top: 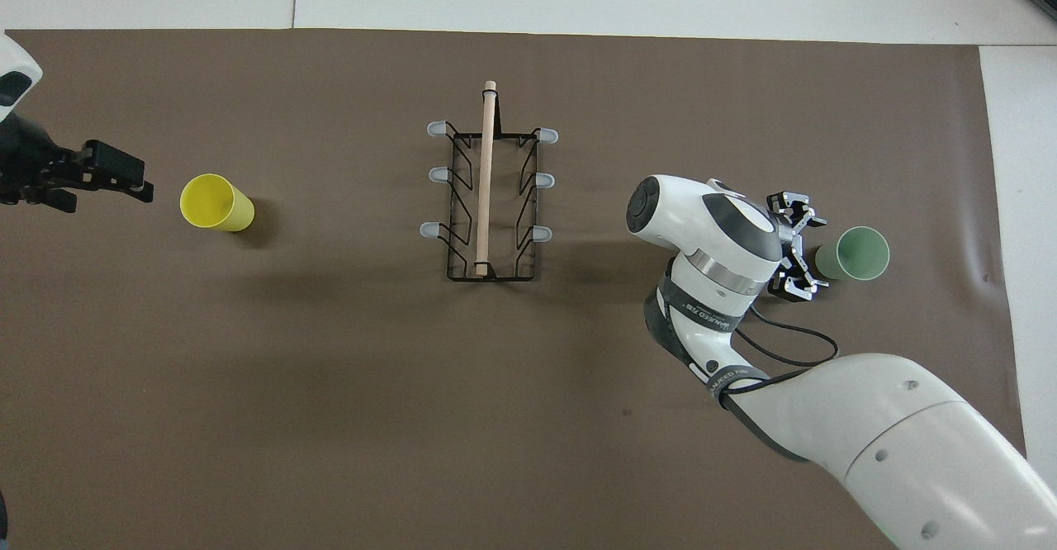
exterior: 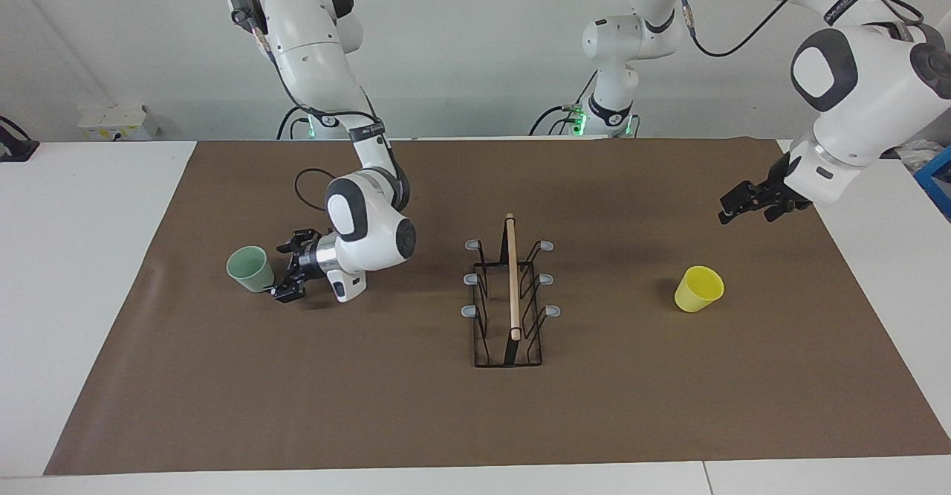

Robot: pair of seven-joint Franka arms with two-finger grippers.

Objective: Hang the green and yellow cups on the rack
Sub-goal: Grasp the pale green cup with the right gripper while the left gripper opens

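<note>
The pale mint-green tapered plastic cup (exterior: 249, 268) and bright yellow tapered plastic cup (exterior: 698, 288) stand upright (rims up) at opposite ends of the brown mat (exterior: 475, 421), the black wire rack (exterior: 510, 298) with its wooden rod between them. The right gripper (exterior: 288, 268) is low beside the green cup, jaws spread; the left gripper (exterior: 732, 209) hovers open near the yellow cup.

The overhead view's edge cuts off the left arm (top: 16, 145) above its wrist. The right arm's wrist (top: 710, 236) hides the base of the right gripper (top: 797, 244). The left gripper's (exterior: 732, 209) fingers are visibly open.
</note>
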